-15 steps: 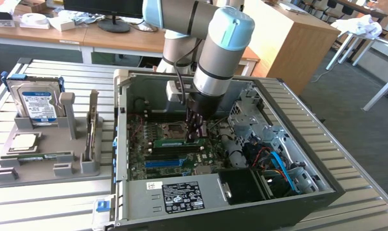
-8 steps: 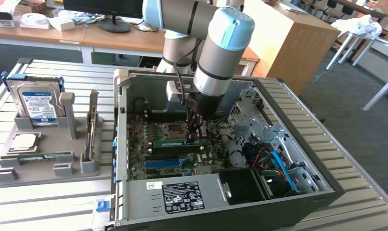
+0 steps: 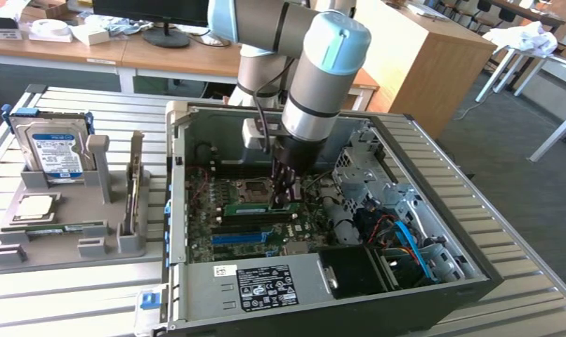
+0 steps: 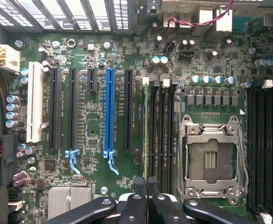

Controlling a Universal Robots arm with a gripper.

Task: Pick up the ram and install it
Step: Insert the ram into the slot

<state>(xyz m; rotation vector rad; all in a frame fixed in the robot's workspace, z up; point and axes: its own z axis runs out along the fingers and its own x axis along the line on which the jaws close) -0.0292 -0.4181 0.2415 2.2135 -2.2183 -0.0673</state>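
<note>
- Step in hand, as judged: the install, at the seating stage. The ram (image 3: 260,208) is off the grey tray (image 3: 67,254) and stands in a motherboard (image 3: 201,242) slot inside the open computer case (image 3: 264,284).
- End effector (image 3: 285,201): fingers drawn together, tips at the ram's upper edge near its end toward the exterior view's right. Whether they pinch the thin board or only bear on it cannot be told.
- Orientation: the ram stands on edge, contact edge down. Its long axis runs along the slot, across the exterior view from left to right.
- Wrist view: the ram (image 4: 145,126) appears edge-on as a thin pale line, beside empty black slots and the CPU socket (image 4: 211,158), running in under the end effector (image 4: 146,183).
- Requirement, as judged: straight downward pressure, with the board kept square in the slot. Whether it is fully seated cannot be told.
- A second, like stick (image 3: 53,227) lies in the tray.
</note>
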